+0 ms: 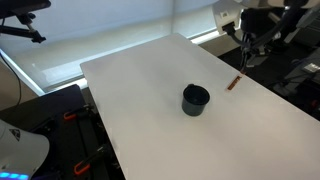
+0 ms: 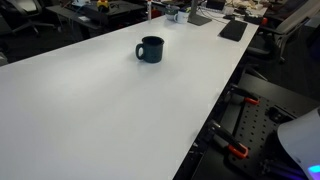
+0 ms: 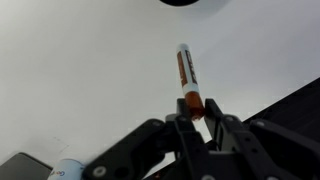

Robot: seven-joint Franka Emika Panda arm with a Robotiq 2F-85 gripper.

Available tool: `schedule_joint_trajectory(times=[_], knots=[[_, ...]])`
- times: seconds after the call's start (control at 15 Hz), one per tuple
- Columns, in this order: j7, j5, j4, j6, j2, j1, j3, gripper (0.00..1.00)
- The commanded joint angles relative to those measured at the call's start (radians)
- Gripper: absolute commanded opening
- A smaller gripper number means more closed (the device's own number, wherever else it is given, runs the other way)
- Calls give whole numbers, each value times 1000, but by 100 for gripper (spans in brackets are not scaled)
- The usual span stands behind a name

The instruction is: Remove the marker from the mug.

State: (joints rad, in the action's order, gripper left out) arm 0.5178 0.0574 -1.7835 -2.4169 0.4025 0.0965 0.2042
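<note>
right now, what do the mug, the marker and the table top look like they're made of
Mug: probably glazed ceramic. It is dark and opaque with a thick rim and a handle, but too small to be sure.
Marker: likely plastic. The barrel is smooth, orange-brown with a white end.
Table: a smooth, matte white top, perhaps laminate. The colour is even and no grain shows.

The room is bright and even. Daylight comes through the pale blinds [image 1: 110, 35] behind the table [image 1: 140, 100], and its white top looks almost washed out in both exterior views. The mug [image 1: 196, 99] gives only a faint, soft shadow. All pictures are small and grainy; in the wrist view the gripper [image 3: 198, 110] is dark and blurred.
</note>
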Motion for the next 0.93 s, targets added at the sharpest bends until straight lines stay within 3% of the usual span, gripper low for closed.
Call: schedule_joint_trajectory(times=[0.0,0.4,0.87], knots=[[-87,-50,85,26,69,45,0,6],[-192,-116,122,57,155,95,-15,6],[-195,-116,95,77,220,80,-18,6]])
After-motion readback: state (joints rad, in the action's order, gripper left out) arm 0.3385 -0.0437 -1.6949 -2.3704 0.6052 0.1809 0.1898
